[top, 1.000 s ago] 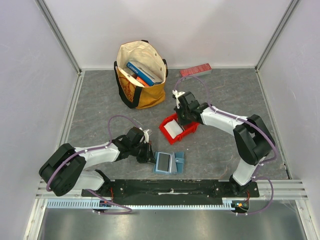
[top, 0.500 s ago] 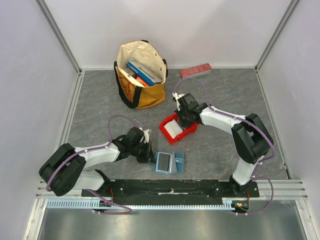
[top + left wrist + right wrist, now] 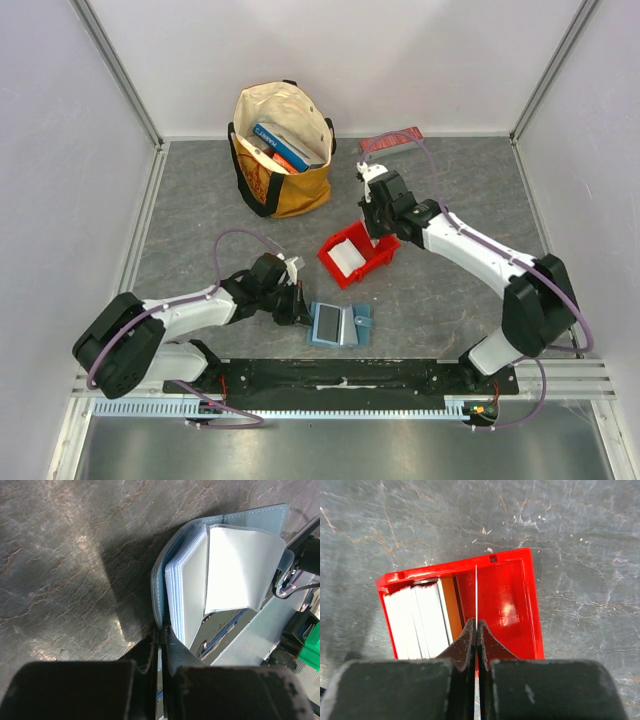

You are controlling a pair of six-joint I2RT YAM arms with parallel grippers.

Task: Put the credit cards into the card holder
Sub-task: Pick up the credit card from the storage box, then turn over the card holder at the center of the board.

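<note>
Pinching thin white card (image 3: 476, 592), glossy red bin (image 3: 512, 607)

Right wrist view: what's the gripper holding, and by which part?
One white credit card, edge-on, pinched by its near edge in the right gripper over the red bin.

The right gripper (image 3: 476, 627) is pinching a thin credit card (image 3: 476, 590) edge-on between its closed fingers, holding it upright over the middle of the red bin (image 3: 512, 605). The bin is sitting on the grey marbled surface (image 3: 570, 530). White cards (image 3: 417, 620) are standing stacked against the bin's left wall, with a tan card (image 3: 447, 611) standing just beside them.
</note>
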